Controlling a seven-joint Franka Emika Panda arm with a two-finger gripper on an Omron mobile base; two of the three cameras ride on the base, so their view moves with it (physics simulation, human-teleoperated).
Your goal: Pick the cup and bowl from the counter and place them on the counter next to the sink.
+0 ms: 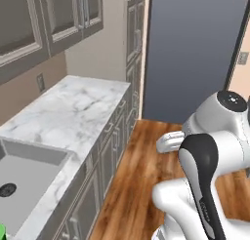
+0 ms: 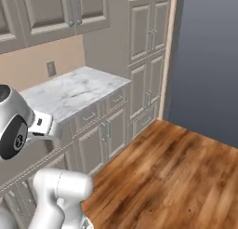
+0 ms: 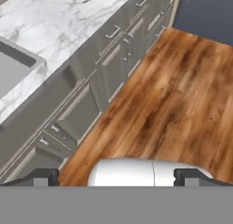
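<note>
Gripper [image 3: 116,176] fully open, empty, over wood floor [image 3: 173,95]; left base view catches sink [image 1: 27,178], cup [image 1: 2,231] sliver.

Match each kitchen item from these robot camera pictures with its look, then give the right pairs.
Items:
1. counter
2. sink
3. floor
4. cup

Looks:
A. brown wood planks
B. bright green, cut off at the picture's lower left edge
C. white marble with grey veins
D. grey recessed basin with a dark round drain

Pairs: 1-C, 2-D, 3-A, 4-B
</note>
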